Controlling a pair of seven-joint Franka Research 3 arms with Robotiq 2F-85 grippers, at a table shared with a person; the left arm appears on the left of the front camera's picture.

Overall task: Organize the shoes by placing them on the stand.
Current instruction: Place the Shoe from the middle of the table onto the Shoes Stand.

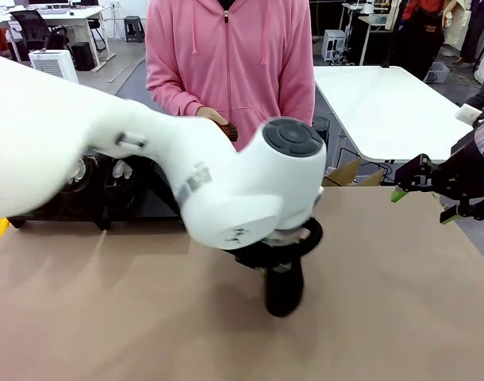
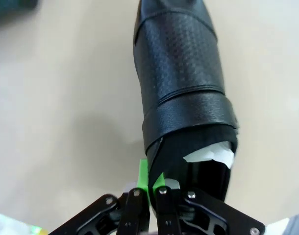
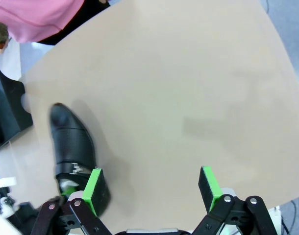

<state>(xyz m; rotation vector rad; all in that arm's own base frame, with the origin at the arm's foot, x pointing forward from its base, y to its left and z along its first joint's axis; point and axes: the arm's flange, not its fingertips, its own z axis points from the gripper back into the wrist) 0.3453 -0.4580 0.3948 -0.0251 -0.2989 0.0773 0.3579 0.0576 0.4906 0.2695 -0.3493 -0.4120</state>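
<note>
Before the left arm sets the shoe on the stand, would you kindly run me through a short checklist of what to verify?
1. Left claw shut on the shoe: ok; its green pads pinch the rim of the opening beside the white paper stuffing.
2. Grip secure enough to carry: cannot tell; only a thin edge is pinched.
3. Shoe resting on the table: no, the left arm is already moving it.
4. Right claw open and apart from the shoe: ok.
5. Free spot on the stand: cannot tell; the left arm hides much of it.
6. Person's hand away from the shoe: ok, it is by the person's body.
</note>
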